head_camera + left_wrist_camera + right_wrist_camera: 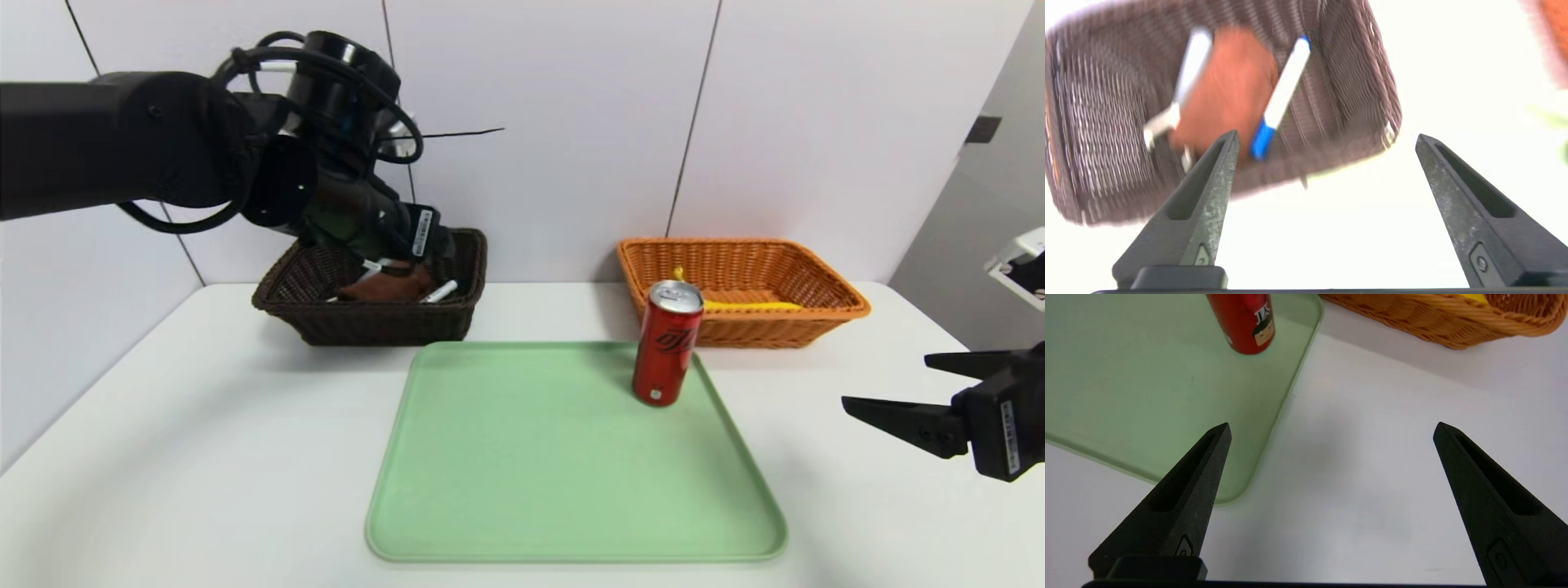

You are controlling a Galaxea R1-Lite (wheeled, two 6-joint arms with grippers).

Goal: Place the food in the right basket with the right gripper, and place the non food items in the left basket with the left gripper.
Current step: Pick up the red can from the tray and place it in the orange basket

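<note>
Dark brown woven wicker basket at your far left holds the rolled brown cloth, the white marker with blue cap and what looks like the white Y-shaped peeler, blurred there; your left gripper hangs over its near rim, fingers spread wide, holding nothing. Tall slim red drink can stands upright at the pale green plastic tray's far right edge, just before the orange woven wicker basket with the yellow banana inside. Your right gripper sits right of the tray over the white table, spread wide, empty.
</note>
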